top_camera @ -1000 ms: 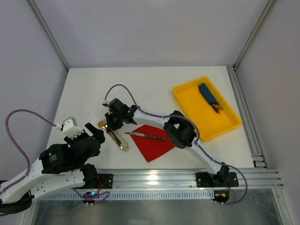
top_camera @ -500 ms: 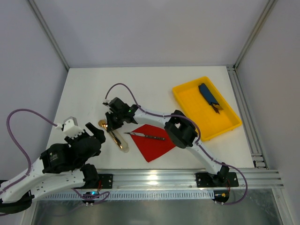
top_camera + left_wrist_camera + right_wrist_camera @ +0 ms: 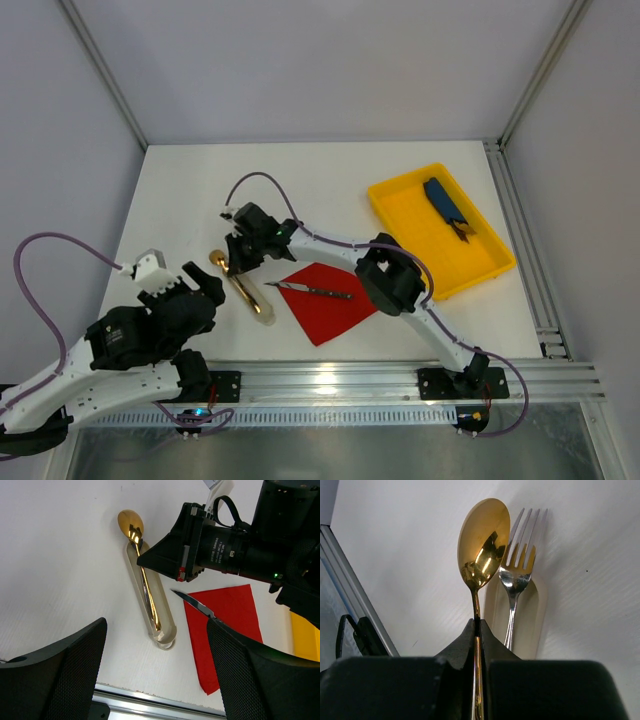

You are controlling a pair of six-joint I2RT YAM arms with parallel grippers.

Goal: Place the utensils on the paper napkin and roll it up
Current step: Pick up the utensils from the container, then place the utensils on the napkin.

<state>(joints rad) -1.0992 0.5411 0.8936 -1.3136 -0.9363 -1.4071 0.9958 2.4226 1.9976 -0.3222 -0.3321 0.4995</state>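
Where the spoon (image 3: 482, 545) was: handle in the pale sleeve (image 3: 167, 632) beside the fork (image 3: 516, 575), on the tabletop (image 3: 330, 190) just beside the red napkin (image 3: 328, 305).
Right fingers (image 3: 457, 647): pinched on the spoon's handle.
Left fingers (image 3: 260, 680): spread wide, holding nothing.

Yellow tray (image 3: 420, 242) holds dark-blue oblong item (image 3: 442, 200); translucent beige sleeve (image 3: 167, 631) well apart.

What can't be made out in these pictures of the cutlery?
- Spoon handle: right wrist view, pinched inside the shut right gripper.
- Fork: top view, tines under that gripper.
- Slim metal piece on the napkin: left wrist view, far end behind the left gripper.
- Blue item in the tray: top view, too small.
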